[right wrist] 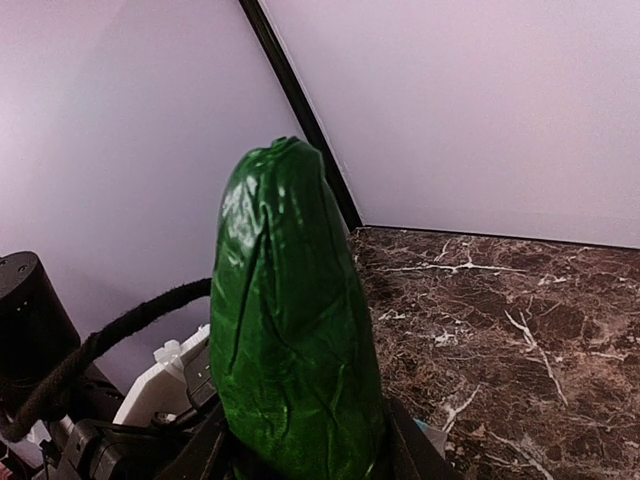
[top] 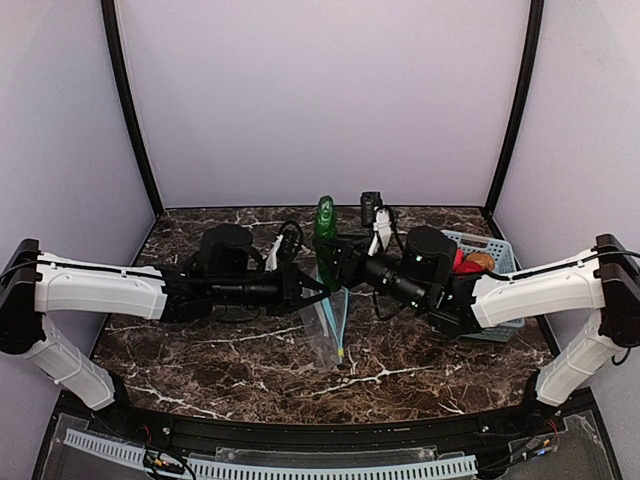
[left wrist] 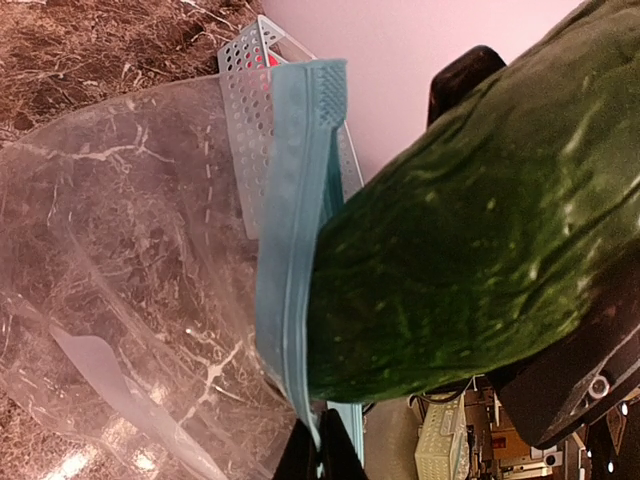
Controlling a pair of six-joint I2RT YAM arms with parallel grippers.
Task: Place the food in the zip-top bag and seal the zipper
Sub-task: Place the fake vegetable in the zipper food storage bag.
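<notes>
One dark green cucumber (top: 325,218) stands upright over the marble table (top: 200,360), clamped at its lower end in the right gripper (top: 331,257), just beside the teal zipper (left wrist: 295,230) of the clear zip-top bag (left wrist: 130,280); whether they touch cannot be told. The left gripper (left wrist: 320,452) pinches that zipper, and the bag droops to the tabletop. A red fruit (top: 465,266) and a brown-orange fruit (top: 481,261) lie in the light-blue basket (top: 497,250) at right.

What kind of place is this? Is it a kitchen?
Probably a robot practice booth in a lab, not a kitchen. Plain pale walls box in a marble-look table, two robot arms are bolted at its edge, and they hold a toy cucumber and a clear bag.
</notes>
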